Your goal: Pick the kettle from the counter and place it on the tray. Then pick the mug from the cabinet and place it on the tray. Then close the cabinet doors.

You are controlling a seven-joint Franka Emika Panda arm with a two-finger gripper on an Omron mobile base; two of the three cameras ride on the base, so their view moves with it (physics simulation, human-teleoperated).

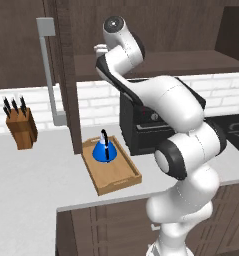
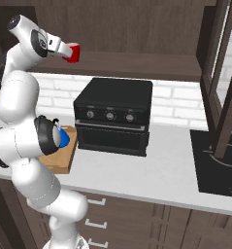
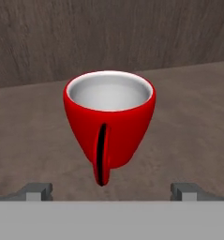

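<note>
In the hand view the gripper (image 3: 111,191) stands with its jaws wide apart, one finger tip (image 3: 37,191) low on the left and the other low on the right, nothing between them. Just past the tips sits the red mug (image 3: 108,123), upright on the dark wooden shelf (image 3: 193,126) of the cabinet, its handle turned straight toward the hand and its white inside showing. The tips are close to the mug but not touching it.

From the right base view the arm reaches up and to the back, and the mug (image 2: 73,52) shows at the end of the hand on the shelf.

Lower down, on the light counter (image 1: 26,175), the wooden tray (image 1: 122,179) lies beside a black oven (image 2: 115,114). The blue kettle (image 1: 104,149) stands upright inside the tray, toward its far end, black handle arching over it. An open cabinet door (image 1: 66,75) with a grey bar handle (image 1: 47,70) hangs above the tray's left side. Farther left on the counter a knife block (image 1: 21,127) stands well apart from the tray, against the white brick wall (image 1: 98,100).
</note>
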